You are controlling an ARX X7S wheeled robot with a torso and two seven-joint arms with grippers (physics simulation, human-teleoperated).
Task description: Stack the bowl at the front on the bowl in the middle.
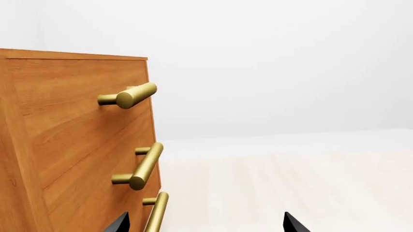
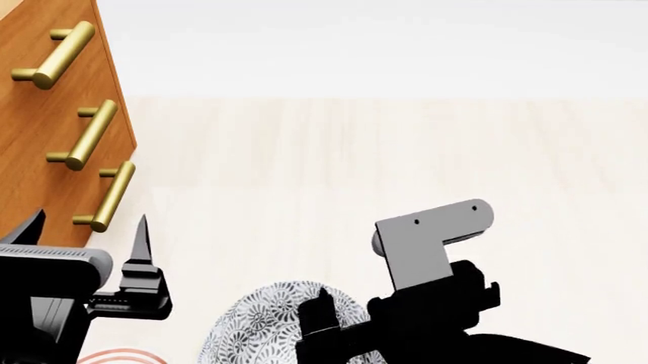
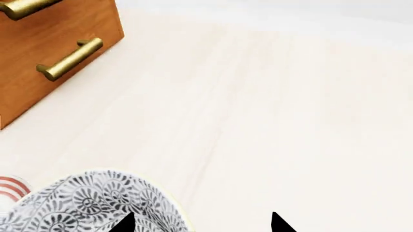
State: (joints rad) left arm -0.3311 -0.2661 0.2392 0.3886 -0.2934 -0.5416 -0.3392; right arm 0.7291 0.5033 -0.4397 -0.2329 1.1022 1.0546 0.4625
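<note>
Only one grey-floral bowl (image 2: 265, 327) shows, at the bottom edge of the head view. I cannot tell whether it is the bowl at the front or the bowl in the middle. My right gripper (image 3: 201, 223) is open. One fingertip (image 3: 125, 223) is over the bowl (image 3: 90, 203) just inside its pale rim, and the other is over bare tabletop. My left gripper (image 2: 88, 227) is open and empty, up beside the wooden cabinet's lowest brass handle (image 1: 156, 210), away from the bowl.
A wooden drawer cabinet (image 2: 41, 121) with brass bar handles stands at the left. A red-ringed white plate (image 2: 117, 356) lies beside the bowl, partly cut off, and its edge also shows in the right wrist view (image 3: 9, 188). Pale wooden tabletop (image 2: 405, 152) stretches ahead and right.
</note>
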